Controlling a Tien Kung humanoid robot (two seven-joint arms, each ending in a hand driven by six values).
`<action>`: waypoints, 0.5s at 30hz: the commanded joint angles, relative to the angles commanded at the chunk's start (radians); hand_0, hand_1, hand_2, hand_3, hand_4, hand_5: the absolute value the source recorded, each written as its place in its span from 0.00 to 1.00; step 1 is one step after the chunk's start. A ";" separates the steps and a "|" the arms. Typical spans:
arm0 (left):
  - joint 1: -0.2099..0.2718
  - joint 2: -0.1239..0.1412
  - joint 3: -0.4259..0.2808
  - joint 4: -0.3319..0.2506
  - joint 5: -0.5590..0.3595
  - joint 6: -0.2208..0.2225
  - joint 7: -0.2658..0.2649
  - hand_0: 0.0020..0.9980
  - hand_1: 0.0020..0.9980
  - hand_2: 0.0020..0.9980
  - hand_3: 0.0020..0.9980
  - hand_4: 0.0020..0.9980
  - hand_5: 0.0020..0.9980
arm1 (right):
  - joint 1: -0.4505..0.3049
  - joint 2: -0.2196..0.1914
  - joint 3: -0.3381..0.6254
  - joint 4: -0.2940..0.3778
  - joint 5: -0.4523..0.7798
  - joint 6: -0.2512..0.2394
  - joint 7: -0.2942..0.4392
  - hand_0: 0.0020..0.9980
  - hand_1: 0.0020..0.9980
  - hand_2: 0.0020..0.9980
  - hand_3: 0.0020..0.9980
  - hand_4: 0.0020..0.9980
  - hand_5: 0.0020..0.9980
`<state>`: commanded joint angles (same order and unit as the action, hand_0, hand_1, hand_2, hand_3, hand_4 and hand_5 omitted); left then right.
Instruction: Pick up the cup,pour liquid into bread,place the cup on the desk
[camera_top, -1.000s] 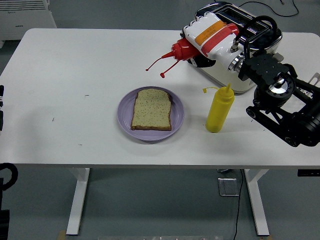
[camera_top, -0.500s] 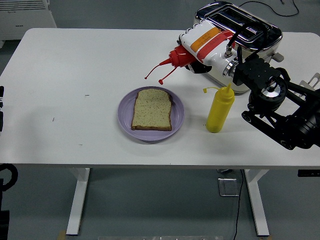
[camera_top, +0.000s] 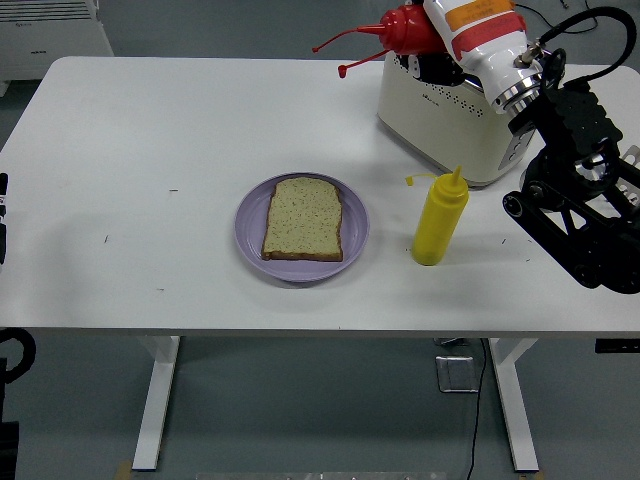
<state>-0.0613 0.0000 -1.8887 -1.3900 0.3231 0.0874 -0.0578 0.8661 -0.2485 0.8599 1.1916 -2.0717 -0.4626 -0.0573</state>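
Right hand (camera_top: 470, 25) at top right, clamped around red bottle (camera_top: 415, 28), nozzle pointing left; bread (camera_top: 304, 219) on plate (camera_top: 250, 225) well below-left, toward frame centre

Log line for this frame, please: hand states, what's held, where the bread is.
right hand: shut on red squeeze bottle, raised over toaster | left hand: out of view | bread: on purple plate | yellow squeeze bottle: upright

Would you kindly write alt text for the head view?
The right hand holds a red squeeze bottle high above the toaster. A bread slice lies on a purple plate, a yellow bottle beside it.
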 joint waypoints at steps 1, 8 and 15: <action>0.000 0.000 0.000 0.000 0.000 0.000 0.000 0.79 0.74 0.73 0.68 0.57 1.00 | -0.009 0.000 0.019 0.005 0.039 -0.005 0.010 0.05 0.04 0.20 0.29 0.75 0.15; -0.002 0.000 -0.001 0.000 0.000 0.000 0.001 0.79 0.74 0.73 0.68 0.57 1.00 | -0.129 -0.009 0.205 0.062 0.338 0.062 0.158 0.05 0.04 0.20 0.30 0.75 0.16; -0.003 0.000 0.001 -0.001 -0.001 0.001 0.001 0.79 0.74 0.73 0.68 0.57 1.00 | -0.229 -0.025 0.317 0.068 0.626 0.122 0.207 0.05 0.04 0.20 0.30 0.75 0.16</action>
<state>-0.0646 0.0000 -1.8880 -1.3907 0.3221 0.0887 -0.0566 0.6376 -0.2737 1.1765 1.2592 -1.4453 -0.3407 0.1499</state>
